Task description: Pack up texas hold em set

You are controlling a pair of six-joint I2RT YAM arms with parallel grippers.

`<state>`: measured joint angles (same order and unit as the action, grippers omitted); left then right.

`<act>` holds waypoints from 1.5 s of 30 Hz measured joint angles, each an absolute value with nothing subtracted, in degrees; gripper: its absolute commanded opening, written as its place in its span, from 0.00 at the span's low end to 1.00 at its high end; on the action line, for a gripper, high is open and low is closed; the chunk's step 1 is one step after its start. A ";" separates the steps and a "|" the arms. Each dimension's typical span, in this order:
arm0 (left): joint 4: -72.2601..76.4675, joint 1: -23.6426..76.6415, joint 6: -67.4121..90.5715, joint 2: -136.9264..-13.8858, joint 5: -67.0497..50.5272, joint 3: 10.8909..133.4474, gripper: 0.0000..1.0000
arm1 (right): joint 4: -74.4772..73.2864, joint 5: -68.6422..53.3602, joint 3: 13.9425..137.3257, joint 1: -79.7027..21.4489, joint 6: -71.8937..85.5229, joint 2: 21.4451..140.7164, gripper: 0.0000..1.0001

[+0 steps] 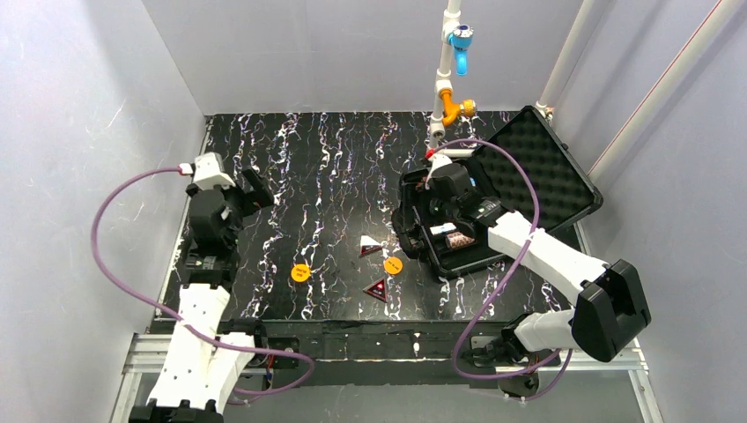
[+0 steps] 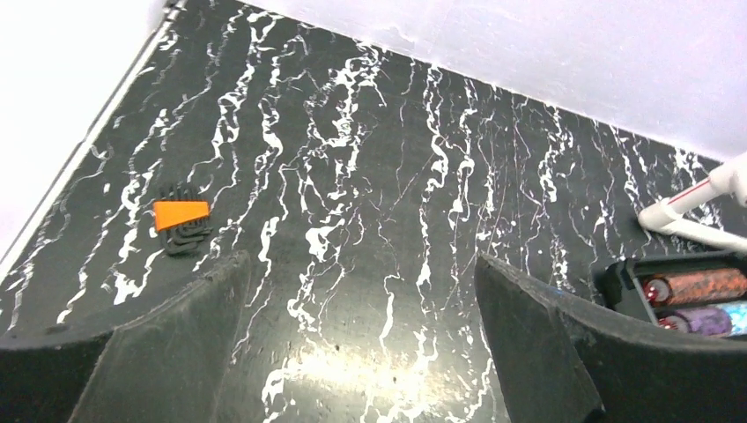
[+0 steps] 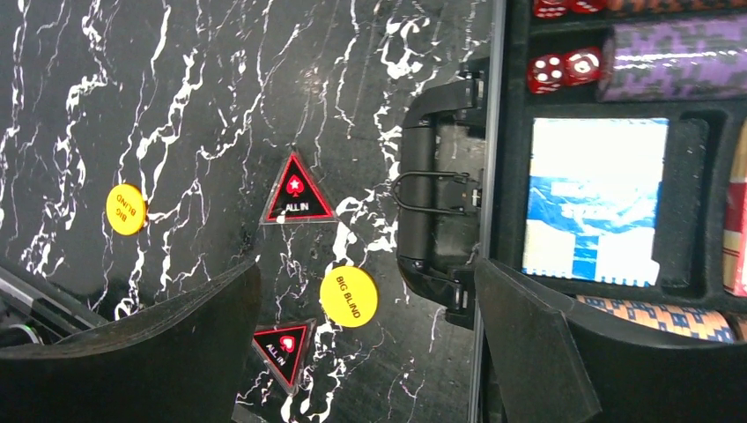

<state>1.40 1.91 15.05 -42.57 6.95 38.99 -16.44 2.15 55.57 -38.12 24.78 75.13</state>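
The texas hold em set's black case (image 3: 515, 176) is seen open just beside the right tool (image 3: 364, 282), which is held wide open with nothing in it. Near that tool, two yellow discs (image 3: 348, 297) and two triangle markers (image 3: 298, 191) are laid on the table (image 1: 335, 176), close to the case. A blue card deck (image 3: 595, 198), red dice (image 3: 564, 70) and chip rolls (image 3: 674, 57) are seen inside the case. The left tool (image 2: 363, 264) is held wide open and empty, well apart from the case.
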 measured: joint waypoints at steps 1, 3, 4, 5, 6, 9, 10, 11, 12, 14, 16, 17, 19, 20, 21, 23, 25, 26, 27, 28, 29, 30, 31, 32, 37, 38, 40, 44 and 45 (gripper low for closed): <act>-3.90 1.91 15.86 -42.35 7.61 42.56 0.98 | -16.36 2.03 55.87 -38.65 24.43 75.53 0.98; -14.43 1.91 16.52 -43.11 9.32 49.28 0.98 | -16.15 1.93 56.39 -39.93 23.67 76.42 0.98; -18.79 1.93 16.58 -43.62 10.43 51.76 0.98 | -16.06 1.93 56.55 -40.65 23.38 76.85 0.98; -22.61 1.95 16.68 -44.04 11.65 53.47 0.98 | -16.05 1.95 56.67 -41.36 23.10 77.24 0.98; -25.74 1.96 16.91 -44.20 12.76 54.03 0.98 | -16.10 2.05 56.82 -42.03 22.85 77.65 0.98; -32.53 1.95 18.61 -44.22 14.22 52.17 0.98 | -16.12 2.66 57.74 -44.02 22.27 79.48 0.98; -34.27 1.93 19.38 -44.34 14.20 51.17 0.98 | -16.12 2.82 58.07 -44.55 22.23 80.11 0.98; -35.72 1.93 20.01 -44.69 13.84 50.27 0.98 | -16.17 2.95 58.39 -45.02 22.22 80.64 0.98; -37.14 1.93 20.33 -45.28 13.02 49.69 0.98 | -16.24 3.13 58.72 -45.48 22.23 81.06 0.98; -39.43 1.95 20.68 -47.33 11.13 49.47 0.98 | -16.43 3.67 59.57 -46.36 22.24 81.70 0.98; -40.48 1.96 20.85 -49.53 9.71 49.50 0.98 | -16.46 4.35 60.42 -47.05 22.26 82.12 0.98; -40.98 1.96 20.87 -50.30 9.14 49.50 0.98 | -16.43 4.65 60.76 -47.33 22.27 82.28 0.98; -41.83 1.96 21.24 -51.14 8.05 49.50 0.98 | -16.37 5.19 61.15 -47.79 22.31 82.56 0.98; -42.22 1.97 21.58 -51.32 7.61 49.50 0.97 | -16.38 5.47 61.22 -47.95 22.32 82.74 0.98; -42.62 2.05 21.99 -51.43 7.18 49.50 0.96 | -16.41 5.81 61.25 -48.09 22.33 82.96 0.98; -43.59 2.68 23.32 -51.71 6.62 49.50 0.94 | -16.48 6.34 61.25 -48.15 22.33 83.39 0.98; -44.46 4.14 24.66 -52.15 6.60 49.50 0.92 | -16.50 6.89 61.25 -48.18 22.33 83.81 0.98; -44.81 5.15 25.40 -52.50 6.59 49.50 0.91 | -16.51 7.06 61.25 -48.18 22.32 83.95 0.98; -45.13 6.12 26.01 -52.93 6.60 49.50 0.90 | -16.51 7.17 61.27 -48.18 22.31 84.10 0.98; -45.35 6.93 26.50 -53.44 6.61 49.50 0.89 | -16.51 7.22 61.30 -48.18 22.30 84.22 0.98; -45.51 7.64 27.05 -54.04 6.60 49.50 0.87 | -16.52 7.29 61.35 -48.18 22.28 84.36 0.98; -45.64 8.34 27.67 -54.80 6.62 49.50 0.86 | -16.53 7.33 61.44 -48.18 22.25 84.57 0.98; -45.76 8.88 28.18 -55.57 6.63 49.50 0.85 | -16.55 7.34 61.56 -48.18 22.24 84.80 0.98; -45.87 9.39 28.69 -56.29 6.63 49.48 0.84 | -16.59 7.35 61.69 -48.19 22.23 85.08 0.98; -45.53 12.82 31.91 -59.01 7.00 48.32 0.78 | -16.78 7.33 61.84 -48.50 22.22 85.89 0.98; -45.32 13.56 32.52 -59.49 7.03 47.89 0.77 | -16.77 7.33 61.84 -48.52 22.22 85.93 0.98; -44.70 15.24 33.90 -60.89 7.05 46.67 0.75 | -16.76 7.31 61.84 -48.58 22.24 86.01 0.98; -43.31 17.83 36.03 -63.36 7.14 44.40 0.72 | -16.75 7.29 61.84 -48.56 22.24 86.23 0.98; -43.18 18.37 36.50 -64.04 7.17 44.14 0.71 | -16.73 7.29 61.84 -48.56 22.24 86.32 0.98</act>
<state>-43.18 18.37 36.50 -64.04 7.17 44.14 -16.73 7.29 61.84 -48.56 22.24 86.32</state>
